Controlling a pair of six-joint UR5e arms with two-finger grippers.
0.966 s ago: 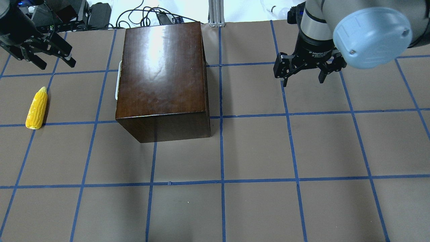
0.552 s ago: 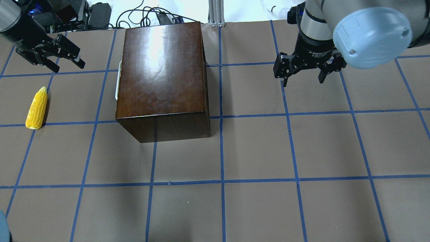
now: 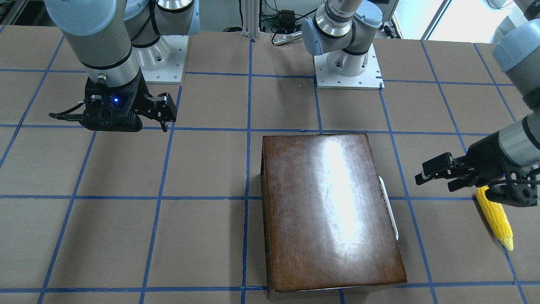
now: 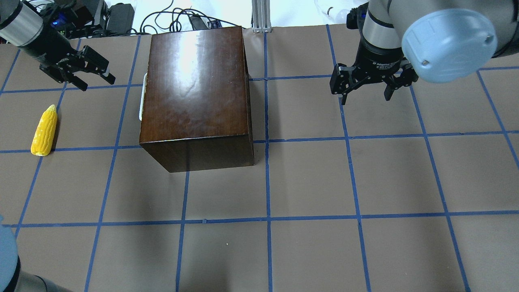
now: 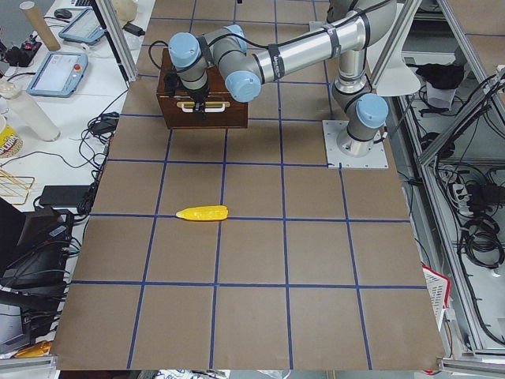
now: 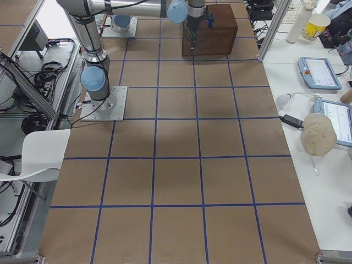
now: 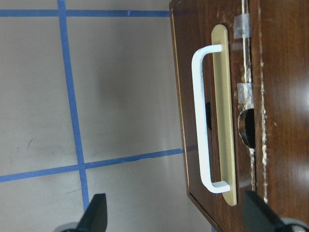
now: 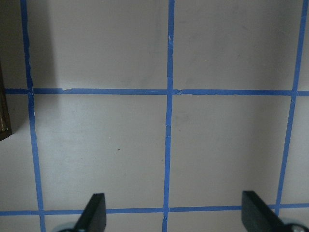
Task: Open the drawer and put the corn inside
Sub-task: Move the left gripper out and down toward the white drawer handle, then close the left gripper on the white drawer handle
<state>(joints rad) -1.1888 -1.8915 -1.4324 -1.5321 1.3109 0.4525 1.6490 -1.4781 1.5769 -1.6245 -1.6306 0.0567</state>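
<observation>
The dark glossy wooden box stands at the back left of the table. Its drawer is shut; the whitish handle faces the robot's left and shows close up in the left wrist view. The yellow corn lies on the table left of the box, but right of it in the front view. My left gripper is open and empty, in the air between corn and handle, pointing nearly straight down. My right gripper is open and empty, hovering right of the box.
The table is brown with a blue tape grid. Cables and gear lie beyond the far edge behind the box. An aluminium post stands at the back. Both arm bases are bolted to the table.
My left gripper has moved right, toward the handle side of the box. The right gripper, box and corn have not moved.
</observation>
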